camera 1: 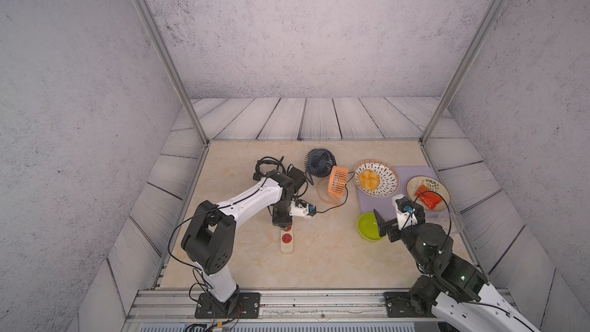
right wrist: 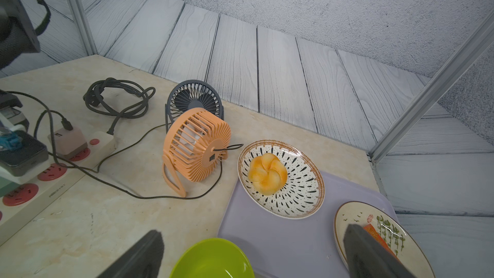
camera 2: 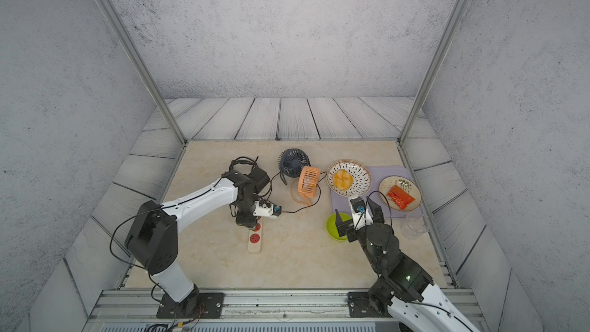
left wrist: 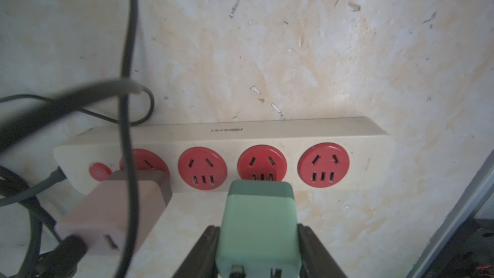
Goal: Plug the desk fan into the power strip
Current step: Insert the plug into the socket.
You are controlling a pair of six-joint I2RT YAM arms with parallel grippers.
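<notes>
Power strip (left wrist: pixel 267 132), under left jaws, green plug (left wrist: pixel 258 223) clamped

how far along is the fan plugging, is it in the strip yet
Done: the left gripper is shut on the green adapter, and a pink adapter already sits plugged in beside the button. In hand: the green adapter is lined up at the third socket of the power strip; whether its prongs are in cannot be told. Left: seat it fully and let go. The right gripper is open.
</notes>
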